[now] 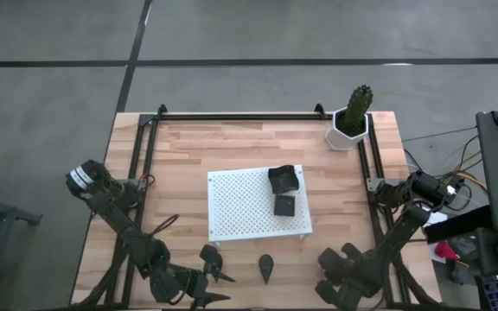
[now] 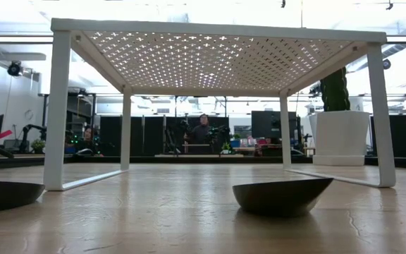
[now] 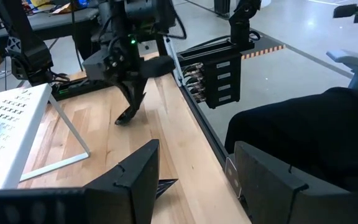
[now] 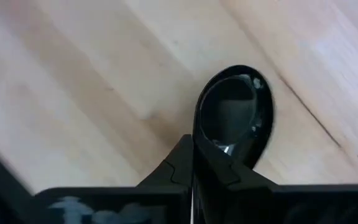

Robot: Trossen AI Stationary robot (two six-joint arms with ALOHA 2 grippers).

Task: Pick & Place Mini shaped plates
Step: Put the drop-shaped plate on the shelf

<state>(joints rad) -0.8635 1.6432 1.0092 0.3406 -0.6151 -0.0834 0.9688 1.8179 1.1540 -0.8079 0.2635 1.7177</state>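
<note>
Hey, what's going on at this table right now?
The right gripper is shut on the rim of a small black teardrop plate at the front right of the wooden table. The left gripper waits open at the front left. Two black square plates already sit on the white board, and a second teardrop plate lies on the table in front of it.

table top (image 1: 232, 147) seen as pale jointed wood, smooth, low sheen. teardrop plate (image 4: 235, 115) looks glossy black. perforated board (image 1: 245, 203) matt white. pot (image 1: 348, 130) smooth white. grippers' fingers (image 3: 135, 180) matt black.
</note>
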